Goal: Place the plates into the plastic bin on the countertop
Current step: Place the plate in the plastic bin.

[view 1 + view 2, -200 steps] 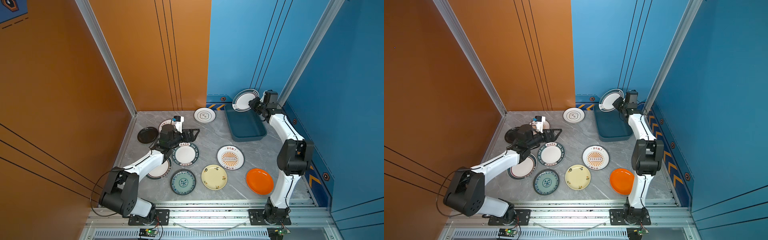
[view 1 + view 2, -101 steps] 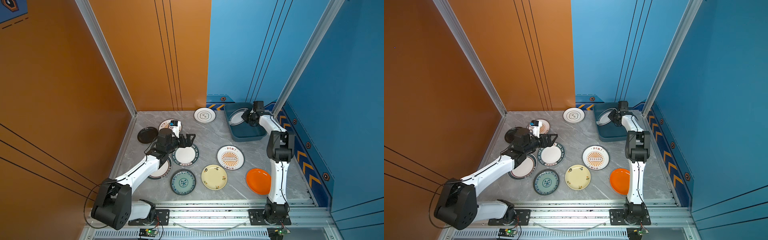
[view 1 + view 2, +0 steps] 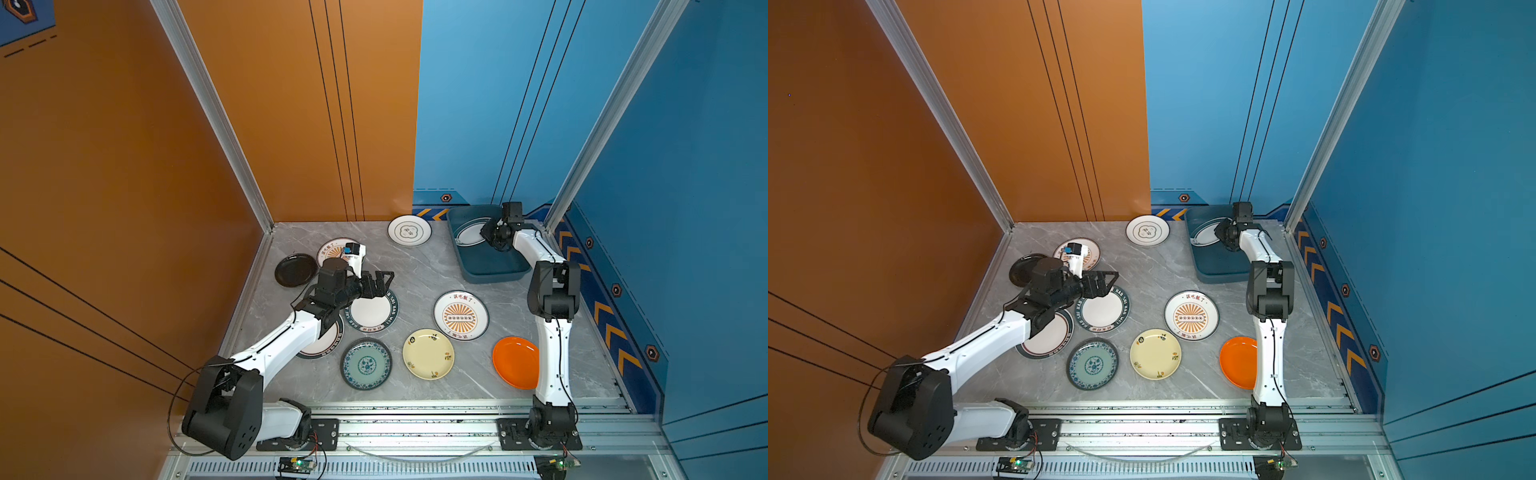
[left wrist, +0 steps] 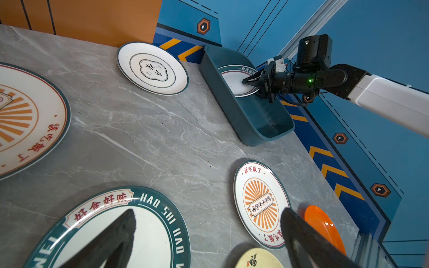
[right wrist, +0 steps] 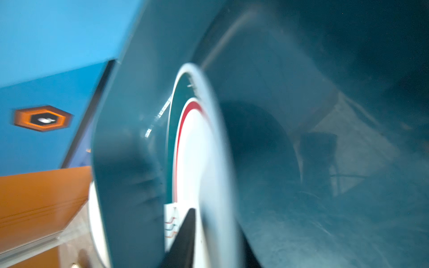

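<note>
The right gripper [image 4: 247,84] reaches into the far end of the bin [image 3: 490,270], its jaws either side of the near rim of a green-rimmed plate [image 3: 467,235]. The plate is inside the walls but seems tilted, not yet flat on the floor. The wrist view is too blurred to tell whether the jaws pinch that rim or have let it go. To finish well, I would lower the edge until it rests on the bin floor and spread the jaws fully. Then I would draw back along the fingers' own line before lifting, so no tip hooks the rim or knocks the wall. Keeping the plate hard against the far end leaves room for those out on the countertop [image 3: 415,270]. The left gripper [image 3: 384,282] hangs spread wide and empty above a lettered plate [image 3: 372,311]. Since that plate lies flat, one finger probably has to slip under its rim.
</note>
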Robot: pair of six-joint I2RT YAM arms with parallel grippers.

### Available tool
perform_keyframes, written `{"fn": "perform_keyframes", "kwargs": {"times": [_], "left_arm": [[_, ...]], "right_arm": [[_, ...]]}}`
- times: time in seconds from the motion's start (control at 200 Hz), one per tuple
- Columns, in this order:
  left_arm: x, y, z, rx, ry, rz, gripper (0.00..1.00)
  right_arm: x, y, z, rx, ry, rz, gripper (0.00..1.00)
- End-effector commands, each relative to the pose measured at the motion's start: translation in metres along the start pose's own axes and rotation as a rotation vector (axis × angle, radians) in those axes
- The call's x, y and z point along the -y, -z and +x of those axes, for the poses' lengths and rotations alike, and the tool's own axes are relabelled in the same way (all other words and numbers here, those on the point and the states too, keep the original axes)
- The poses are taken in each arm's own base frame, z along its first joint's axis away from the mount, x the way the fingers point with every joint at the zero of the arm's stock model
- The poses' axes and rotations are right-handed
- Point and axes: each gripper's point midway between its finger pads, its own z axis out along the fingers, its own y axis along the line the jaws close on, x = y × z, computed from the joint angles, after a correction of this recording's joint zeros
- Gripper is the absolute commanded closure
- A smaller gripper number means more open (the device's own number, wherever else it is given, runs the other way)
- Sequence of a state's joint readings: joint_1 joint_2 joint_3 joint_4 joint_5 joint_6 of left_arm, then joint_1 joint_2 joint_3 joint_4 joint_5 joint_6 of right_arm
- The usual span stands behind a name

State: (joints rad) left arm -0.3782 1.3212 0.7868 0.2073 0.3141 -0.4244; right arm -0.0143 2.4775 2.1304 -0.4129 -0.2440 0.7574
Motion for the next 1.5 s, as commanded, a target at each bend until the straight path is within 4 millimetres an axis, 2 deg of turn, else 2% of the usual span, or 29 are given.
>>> {"fn": "perform_keyframes", "kwargs": {"times": [0.0,0.23,0.471,0.506,0.681,0.791,0.881,1.016,1.122,1.227,1.317,1.352,1.467,1.492], "left_arm": [[0.015,0.005,0.004,-0.034,-0.083,0.035,0.02],[0.012,0.015,0.004,0.019,-0.048,0.047,0.02],[0.022,0.012,0.015,-0.051,-0.074,0.061,0.02],[0.023,0.012,0.015,-0.051,-0.081,0.053,0.02],[0.026,0.014,0.016,-0.064,-0.112,0.031,0.02],[0.029,0.017,0.019,-0.084,-0.153,0.010,0.02],[0.032,0.018,0.023,-0.104,-0.196,-0.019,0.02],[0.039,0.017,0.028,-0.127,-0.239,-0.031,0.02],[0.044,0.013,0.034,-0.147,-0.246,-0.012,0.02],[0.042,0.007,0.050,-0.212,-0.253,-0.030,0.02],[0.040,0.002,0.071,-0.299,-0.241,-0.050,0.01],[0.045,0.002,0.082,-0.329,-0.230,-0.032,0.00],[0.057,0.002,0.117,-0.414,-0.185,0.013,0.07],[0.057,0.003,0.123,-0.428,-0.173,0.010,0.08]], "right_arm": [[0.017,-0.006,0.009,-0.026,0.045,0.109,0.64],[0.031,-0.006,0.010,-0.037,0.102,0.201,0.57],[0.026,-0.006,0.014,-0.059,0.166,0.233,0.41],[0.026,-0.005,0.015,-0.060,0.179,0.249,0.37],[0.027,0.001,0.015,-0.052,0.217,0.292,0.35],[0.024,0.014,0.010,-0.030,0.251,0.322,0.34],[0.016,0.032,0.003,0.008,0.298,0.348,0.33],[-0.006,0.069,-0.013,0.094,0.372,0.370,0.33],[-0.026,0.103,-0.023,0.161,0.411,0.370,0.33],[-0.045,0.143,-0.027,0.222,0.440,0.356,0.33],[-0.057,0.173,-0.018,0.251,0.454,0.302,0.33],[-0.065,0.192,-0.015,0.267,0.453,0.256,0.34],[-0.072,0.231,0.004,0.286,0.447,0.144,0.35],[-0.065,0.232,0.014,0.270,0.447,0.138,0.35]]}}
